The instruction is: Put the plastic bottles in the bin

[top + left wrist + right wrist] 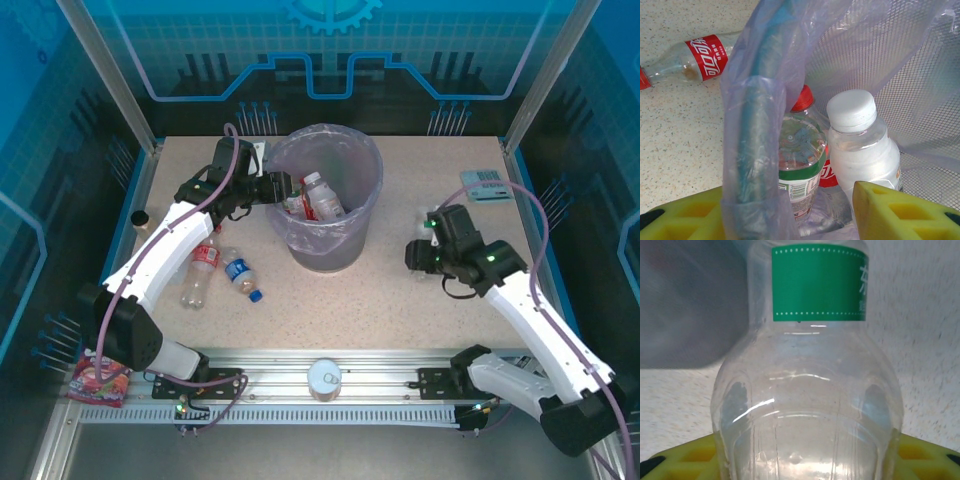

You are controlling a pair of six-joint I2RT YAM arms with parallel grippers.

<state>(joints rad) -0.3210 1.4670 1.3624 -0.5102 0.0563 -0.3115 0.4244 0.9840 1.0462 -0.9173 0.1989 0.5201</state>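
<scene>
The bin (360, 165), grey with a pale-purple bag, stands at the table's middle back. Inside it are a white-capped bottle (860, 145), an upturned bottle with a green label (799, 165) and a red-capped, red-labelled one (828, 175). My left gripper (275, 188) (790, 200) is open at the bin's left rim, its yellow fingers (900, 210) on either side of the bag-covered rim (757, 140). A cola bottle (202, 270) (695, 57) and a blue-labelled bottle (240, 275) lie on the table to the left. My right gripper (425, 255) (805, 455) is shut on a clear green-labelled bottle (810, 365) right of the bin.
A small amber jar (141, 218) stands at the left edge. A silver tin can (325, 378) sits on the front rail between the arm bases. A pale blue packet (486, 185) lies at the back right, and a red snack packet (98, 378) at the front left.
</scene>
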